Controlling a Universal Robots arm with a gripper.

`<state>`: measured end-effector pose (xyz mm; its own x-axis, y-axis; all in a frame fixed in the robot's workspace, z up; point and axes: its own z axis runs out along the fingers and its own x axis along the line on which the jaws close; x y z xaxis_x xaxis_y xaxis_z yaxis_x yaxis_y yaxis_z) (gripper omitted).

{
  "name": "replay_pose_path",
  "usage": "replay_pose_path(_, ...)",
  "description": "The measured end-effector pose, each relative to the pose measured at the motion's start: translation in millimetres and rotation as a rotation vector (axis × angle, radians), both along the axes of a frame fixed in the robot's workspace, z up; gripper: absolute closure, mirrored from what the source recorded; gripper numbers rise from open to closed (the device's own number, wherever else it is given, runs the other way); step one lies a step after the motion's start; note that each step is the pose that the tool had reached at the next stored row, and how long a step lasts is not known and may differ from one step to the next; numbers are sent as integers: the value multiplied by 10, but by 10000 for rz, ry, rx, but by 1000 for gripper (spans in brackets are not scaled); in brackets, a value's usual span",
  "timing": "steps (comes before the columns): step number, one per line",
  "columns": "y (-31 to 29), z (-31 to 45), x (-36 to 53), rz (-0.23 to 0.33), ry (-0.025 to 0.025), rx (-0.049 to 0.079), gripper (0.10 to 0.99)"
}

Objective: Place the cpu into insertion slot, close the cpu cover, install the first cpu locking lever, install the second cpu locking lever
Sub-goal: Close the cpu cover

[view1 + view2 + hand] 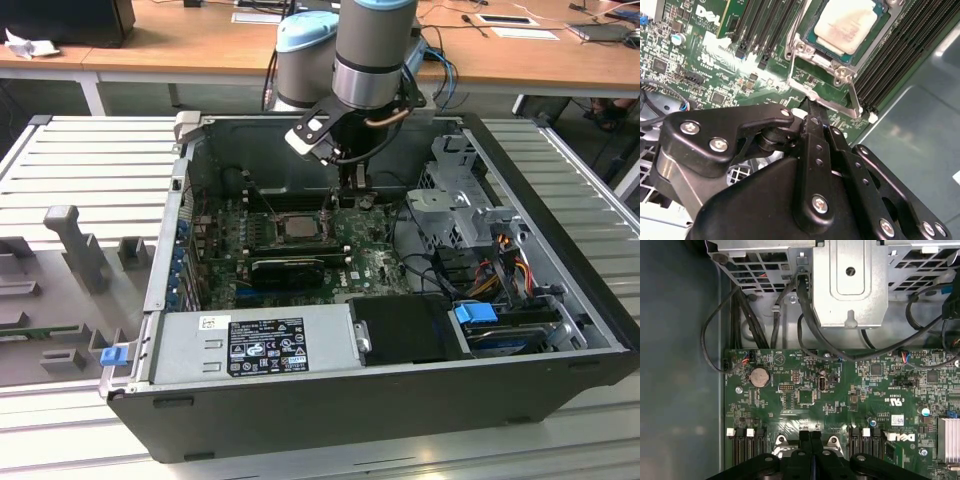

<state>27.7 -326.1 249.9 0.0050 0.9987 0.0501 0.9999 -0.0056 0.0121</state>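
Observation:
The cpu [845, 24], a silver-beige square, lies in the insertion slot [297, 226] on the green motherboard. The cpu cover [826, 59], a thin silver frame, stands open beside it. Silver wire levers are open, one sticking up at the socket's left end in the exterior view. My gripper [812, 109] has its two black fingers pressed together with nothing between them. Its tips are just off the socket's near corner, by the lever hinge. In the exterior view the gripper [345, 195] hangs over the socket's far right side. In the first wrist view the shut fingers [805, 436] point at the board.
Long black memory slots [890, 55] flank the socket. A metal drive cage [455, 200] with cables stands at the exterior view's right, and the power supply [255, 345] sits at the front. The case walls [165, 250] close in the board.

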Motion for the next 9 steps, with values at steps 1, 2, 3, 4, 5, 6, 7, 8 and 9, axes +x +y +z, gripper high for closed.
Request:
replay_pose_path(1,0,0,-8,0,0,-1,980)
replay_pose_path(2,0,0,-20,0,0,0,980)
replay_pose_path(3,0,0,-33,0,0,0,980)
replay_pose_path(4,0,0,-56,-1,0,-1,980)
replay_pose_path(5,0,0,-83,-1,-1,0,980)
replay_pose_path(6,0,0,-101,0,0,0,980)
replay_pose_path(7,0,0,-113,0,0,2,980)
replay_pose_path(8,0,0,-123,0,0,4,980)
replay_pose_path(9,0,0,-143,-1,0,6,980)
